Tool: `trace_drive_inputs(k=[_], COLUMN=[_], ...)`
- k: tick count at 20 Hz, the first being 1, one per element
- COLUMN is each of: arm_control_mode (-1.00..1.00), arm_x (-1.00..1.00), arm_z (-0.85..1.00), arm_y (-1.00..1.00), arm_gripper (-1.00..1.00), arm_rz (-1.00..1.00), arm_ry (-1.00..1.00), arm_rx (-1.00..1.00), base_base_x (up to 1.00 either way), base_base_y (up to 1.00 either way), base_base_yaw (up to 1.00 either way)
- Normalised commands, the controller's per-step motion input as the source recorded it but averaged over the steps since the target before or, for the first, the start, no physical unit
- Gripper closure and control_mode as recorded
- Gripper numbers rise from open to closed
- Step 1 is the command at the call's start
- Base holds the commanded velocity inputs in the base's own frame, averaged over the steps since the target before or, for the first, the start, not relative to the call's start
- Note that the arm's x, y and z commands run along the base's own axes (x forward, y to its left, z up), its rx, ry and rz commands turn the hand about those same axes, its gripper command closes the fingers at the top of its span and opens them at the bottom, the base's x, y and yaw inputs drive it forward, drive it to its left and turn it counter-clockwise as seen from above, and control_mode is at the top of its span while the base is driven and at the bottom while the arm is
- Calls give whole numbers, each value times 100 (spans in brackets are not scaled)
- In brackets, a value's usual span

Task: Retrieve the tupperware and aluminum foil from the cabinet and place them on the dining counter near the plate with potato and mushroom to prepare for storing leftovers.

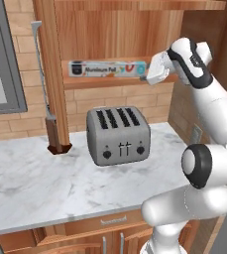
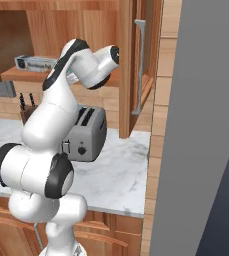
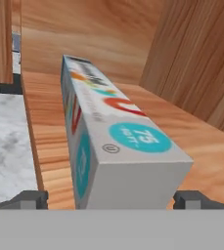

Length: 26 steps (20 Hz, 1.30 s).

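While I look through the hand view, I see the two dark tips of my jaws (image 3: 111,199) standing wide apart, one on each side of the near end of the aluminum foil (image 3: 114,146). The tips are low at the bottom edge, and I cannot tell if they touch the box. The box lies flat on the plank shelf (image 3: 50,146) of the cabinet (image 3: 191,63) and runs away from me toward the far end. Its top has a blue round mark near me, then red and orange marks farther on.

From the left base view, nearest to me is the white marble countertop (image 1: 45,183). A grey toaster (image 1: 118,136) with four slots stands on it. To its left, a dark knife block (image 1: 52,133) stands by the wooden post. Above and behind the toaster is the shelf, with the foil box lying along its front edge. My hand is at the right end of the box.

From the right base view, the arm (image 2: 51,130) stands in front of the toaster, and the far end of the foil box shows to the left of the arm, up on the shelf. The open cabinet door (image 2: 136,60) with a grey handle is to the right.
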Motion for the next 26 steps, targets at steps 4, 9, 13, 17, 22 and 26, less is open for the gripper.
trace_drive_inputs(k=[4, 9, 13, 17, 22, 26], arm_control_mode=[-100, -100, -100, -100, -100, -100], arm_x=[28, 37, 55, 61, 55, 19], arm_z=[3, 9, 7, 7, 2, 0], arm_y=[0, 0, -10, -31, -36, 16], arm_gripper=[-100, -100, -100, -100, -100, -100], arm_rz=[7, 3, 0, -4, -8, -1], arm_ry=[0, 0, 0, 0, 0, -10], arm_rx=[3, 1, 0, 0, 0, 0], base_base_x=[0, 0, 0, 0, 0, 0], base_base_y=[0, 0, 0, 0, 0, 0], base_base_yaw=[0, 0, 0, 0, 0, 0])
